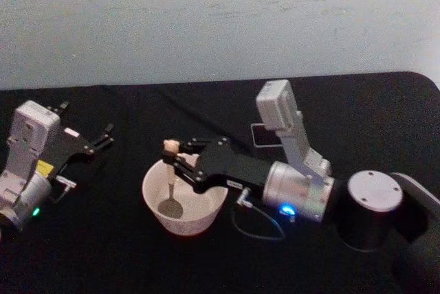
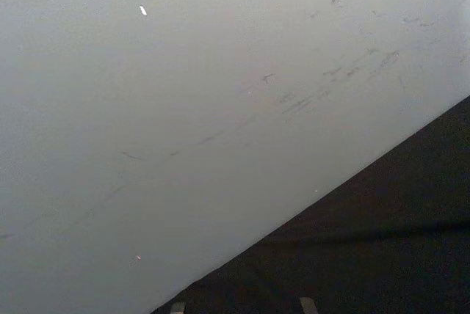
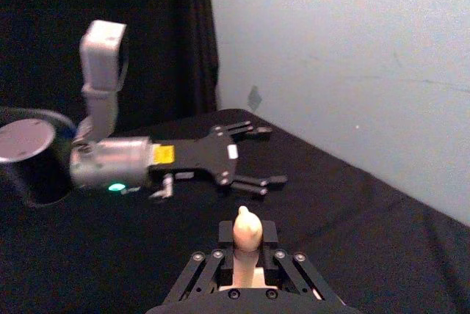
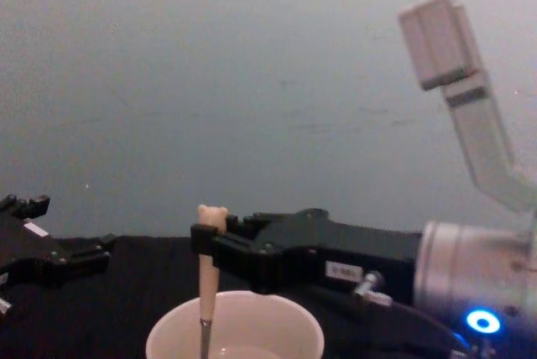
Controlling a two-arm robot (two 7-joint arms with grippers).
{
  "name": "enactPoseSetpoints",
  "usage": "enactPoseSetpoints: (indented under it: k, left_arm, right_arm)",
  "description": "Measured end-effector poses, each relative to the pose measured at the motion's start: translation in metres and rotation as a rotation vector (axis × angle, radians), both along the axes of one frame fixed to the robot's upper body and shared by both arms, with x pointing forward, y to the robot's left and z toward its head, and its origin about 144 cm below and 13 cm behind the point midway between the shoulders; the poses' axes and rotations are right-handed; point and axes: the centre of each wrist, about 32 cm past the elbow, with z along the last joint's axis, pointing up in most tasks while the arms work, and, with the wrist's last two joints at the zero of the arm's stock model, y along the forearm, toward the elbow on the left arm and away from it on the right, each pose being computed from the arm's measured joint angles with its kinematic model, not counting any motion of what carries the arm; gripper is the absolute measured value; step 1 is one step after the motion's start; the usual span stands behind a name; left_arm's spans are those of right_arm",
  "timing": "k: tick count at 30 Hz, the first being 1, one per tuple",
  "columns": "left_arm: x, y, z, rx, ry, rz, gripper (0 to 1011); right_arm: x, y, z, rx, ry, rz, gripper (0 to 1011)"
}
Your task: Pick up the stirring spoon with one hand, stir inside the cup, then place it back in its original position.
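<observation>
Cream-white cup (image 1: pixel 206 217); beige-handled stirring spoon (image 1: pixel 170 170); black right pincer (image 1: pixel 177 158); black table (image 1: pixel 124 259); grey wall (image 1: pixel 206 19)

Right gripper (image 3: pixel 247 238) fingers clamped on the stirring spoon (image 3: pixel 246 226); left gripper (image 3: pixel 268 155) beyond, fingers spread

Right wrist view: the spoon (image 3: pixel 247 229) shows its bear-head tip above the clamped fingers of the right gripper (image 3: pixel 246 252), with neck and bowl hidden beneath them. Chest view: the cup (image 4: pixel 235 325), below those fingers, is cut off by the bottom edge, which also cuts off the spoon's bowl; the left gripper (image 4: pixel 65 226) is cut by the left edge. Left wrist view: two pale fingertips (image 2: pixel 308 304) barely clear the bottom edge, gap unreadable there; head view: the holder (image 1: pixel 260 136), behind the right fingers, is partly covered by the wrist camera mount (image 1: pixel 278 112).
</observation>
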Motion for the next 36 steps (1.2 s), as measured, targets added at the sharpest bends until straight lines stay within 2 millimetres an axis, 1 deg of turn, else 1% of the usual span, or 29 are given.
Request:
enactPoseSetpoints:
  k: [3,8,14,17,22,26,30,36]
  left_arm:
    - [0.0,0.0,0.0,0.0,0.0,0.0,1001]
    - [0.0,0.0,0.0,0.0,0.0,0.0,1001]
    - [0.0,0.0,0.0,0.0,0.0,0.0,1001]
    - [0.0,0.0,0.0,0.0,0.0,0.0,1001]
    - [0.0,0.0,0.0,0.0,0.0,0.0,1001]
    - [0.0,0.0,0.0,0.0,0.0,0.0,1001]
    - [0.0,0.0,0.0,0.0,0.0,0.0,1001]
    - [0.0,0.0,0.0,0.0,0.0,0.0,1001]
  right_arm:
    - [0.008,0.008,0.0,0.0,-0.004,-0.023,214]
    - [0.018,0.012,-0.001,-0.004,-0.009,-0.06,214]
    - [0.026,0.007,0.0,-0.005,-0.013,-0.107,214]
    - [0.026,-0.001,0.001,-0.011,-0.017,-0.123,214]
    - [0.022,-0.016,0.003,-0.018,-0.019,-0.138,214]
    - [0.013,-0.03,0.006,-0.017,-0.015,-0.131,214]
    - [0.004,-0.04,0.006,-0.02,-0.012,-0.099,214]
    - [-0.011,-0.048,0.005,-0.032,-0.009,-0.021,214]
